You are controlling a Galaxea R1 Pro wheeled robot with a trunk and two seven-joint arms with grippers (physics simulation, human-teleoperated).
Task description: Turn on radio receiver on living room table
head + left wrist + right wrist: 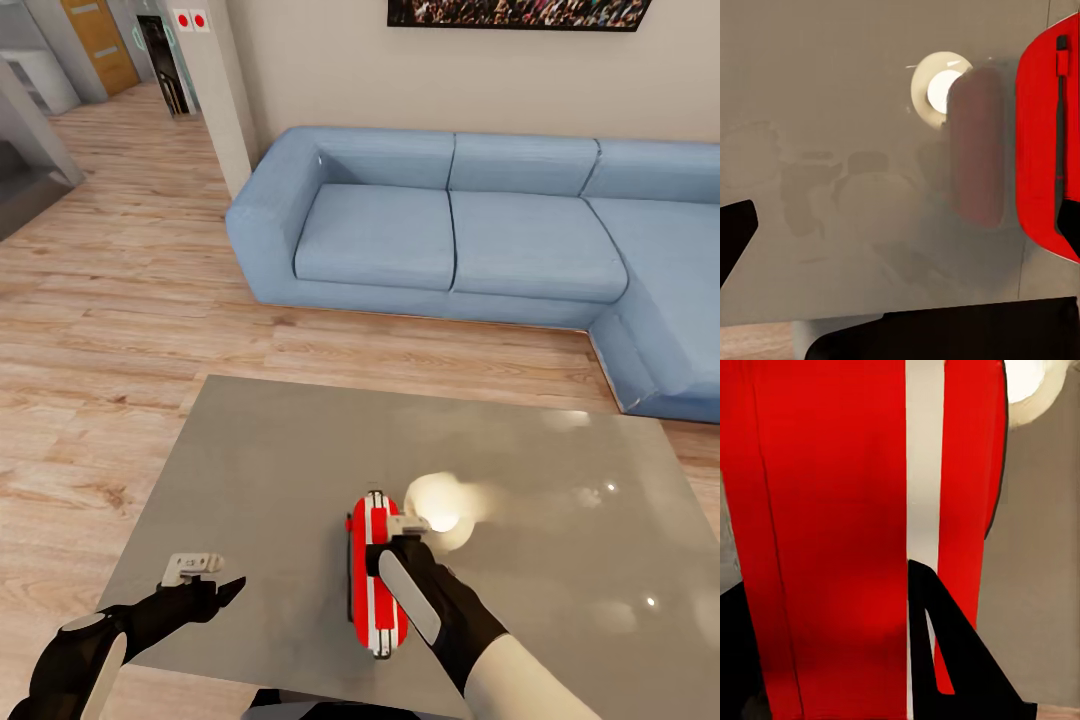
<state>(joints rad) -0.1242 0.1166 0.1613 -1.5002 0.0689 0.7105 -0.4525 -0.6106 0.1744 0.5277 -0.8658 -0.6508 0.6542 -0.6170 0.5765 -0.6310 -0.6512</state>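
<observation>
At lower centre of the head view, the radio (375, 572) is held on edge just above the table (270, 450) in the right gripper (398, 545); the left gripper (205, 580), parted and empty, idles at lower left.

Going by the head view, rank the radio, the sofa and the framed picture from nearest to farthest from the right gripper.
1. Radio: held just above the table, in the right gripper.
2. Sofa: across the floor, beyond the table.
3. Framed picture: on the wall above the sofa.
</observation>
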